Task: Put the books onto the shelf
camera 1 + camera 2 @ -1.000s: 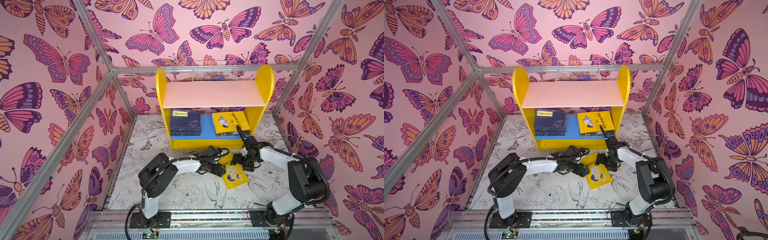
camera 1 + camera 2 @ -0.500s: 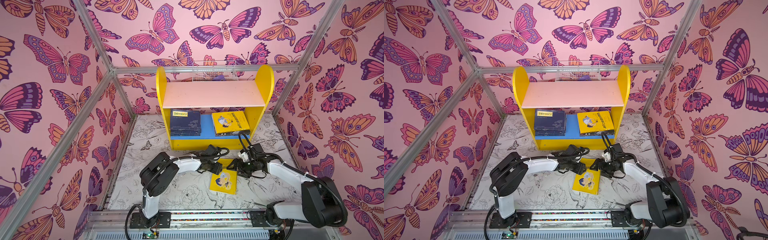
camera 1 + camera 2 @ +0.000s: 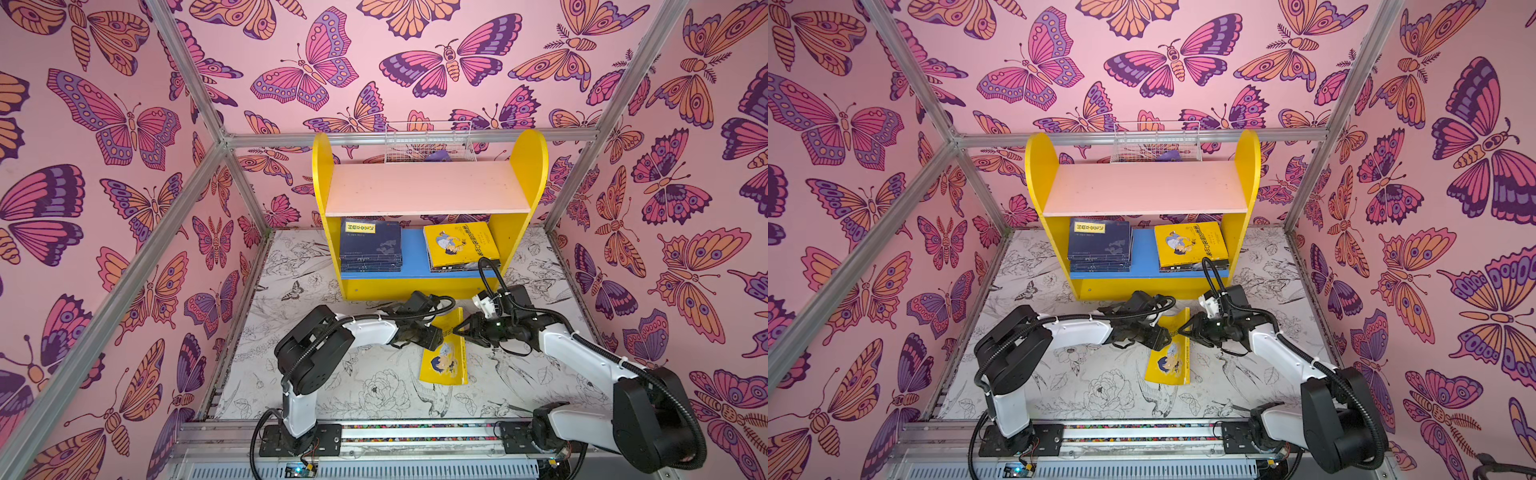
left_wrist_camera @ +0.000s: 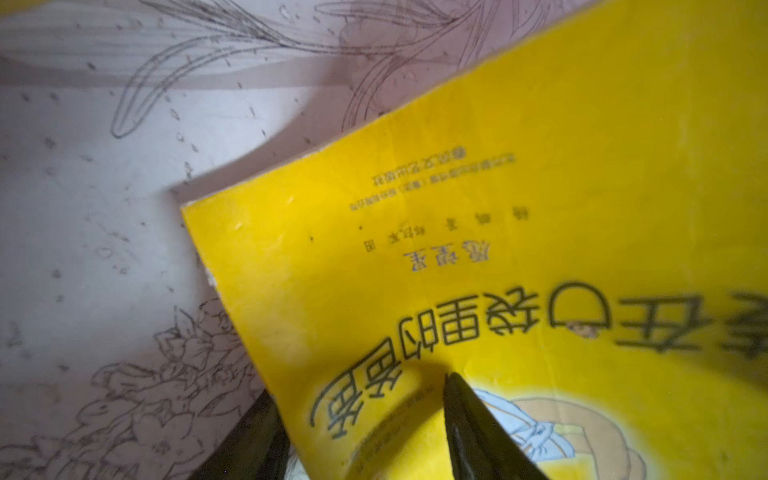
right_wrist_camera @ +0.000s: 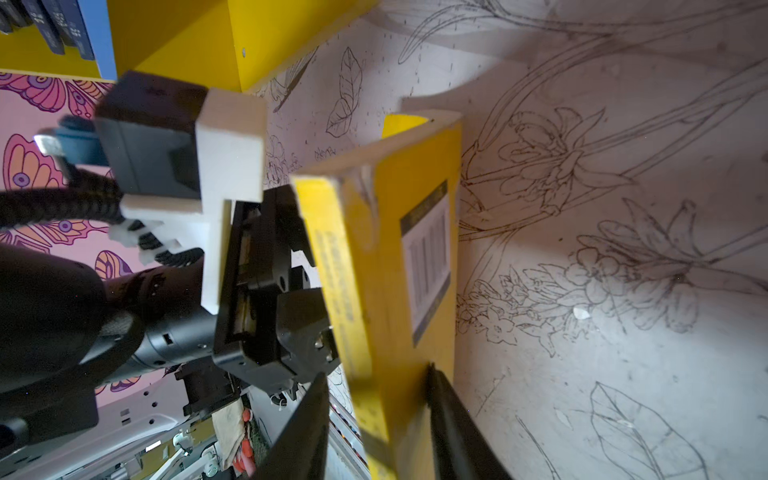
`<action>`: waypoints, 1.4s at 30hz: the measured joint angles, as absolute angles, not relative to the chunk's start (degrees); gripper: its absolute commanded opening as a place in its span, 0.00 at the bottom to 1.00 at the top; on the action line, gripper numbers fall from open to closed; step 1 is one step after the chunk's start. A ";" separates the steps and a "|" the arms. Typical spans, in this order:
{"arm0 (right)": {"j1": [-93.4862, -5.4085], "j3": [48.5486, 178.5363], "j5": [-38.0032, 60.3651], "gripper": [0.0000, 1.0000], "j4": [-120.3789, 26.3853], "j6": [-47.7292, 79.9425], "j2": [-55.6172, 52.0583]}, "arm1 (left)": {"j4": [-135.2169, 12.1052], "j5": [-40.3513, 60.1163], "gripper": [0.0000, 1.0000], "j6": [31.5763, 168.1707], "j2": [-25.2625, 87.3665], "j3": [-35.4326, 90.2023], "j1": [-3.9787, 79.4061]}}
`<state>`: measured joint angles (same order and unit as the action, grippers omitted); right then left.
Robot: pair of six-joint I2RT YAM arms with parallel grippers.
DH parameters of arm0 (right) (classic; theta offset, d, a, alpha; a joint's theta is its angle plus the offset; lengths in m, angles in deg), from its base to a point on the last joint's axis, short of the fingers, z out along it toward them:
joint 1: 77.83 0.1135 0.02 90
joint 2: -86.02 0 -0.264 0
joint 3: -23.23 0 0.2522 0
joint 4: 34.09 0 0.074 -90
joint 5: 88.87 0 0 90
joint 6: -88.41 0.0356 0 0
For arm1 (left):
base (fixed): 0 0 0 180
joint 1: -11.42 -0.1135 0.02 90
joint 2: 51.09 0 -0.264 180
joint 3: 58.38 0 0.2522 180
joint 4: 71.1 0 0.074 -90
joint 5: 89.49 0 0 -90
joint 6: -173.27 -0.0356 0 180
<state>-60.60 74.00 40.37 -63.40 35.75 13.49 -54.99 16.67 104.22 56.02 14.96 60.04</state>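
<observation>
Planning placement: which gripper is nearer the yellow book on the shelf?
Right, slightly: right gripper sits straight in front of the shelved yellow book; left gripper is farther left.

**Yellow book swung round and tipped up between the grippers**

A second ago the yellow book (image 3: 442, 357) lay flat and askew on the mat (image 3: 374, 395). It has since swung so that its long side runs near to far, and its far end has risen between the two grippers. The left gripper (image 3: 434, 337) has narrowed its jaws onto the book's left corner, one finger over the cover and one under it. The right gripper (image 3: 459, 330) has come nearer and leftward and turned to point left, and its jaws have drawn in around the spine. The right arm (image 3: 582, 353) still stretches out toward the middle.
</observation>
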 measured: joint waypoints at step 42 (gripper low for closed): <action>-56.64 91.40 14.93 0.00 -44.14 51.88 19.26 | -67.82 13.70 0.87 120.81 11.39 -11.01 51.21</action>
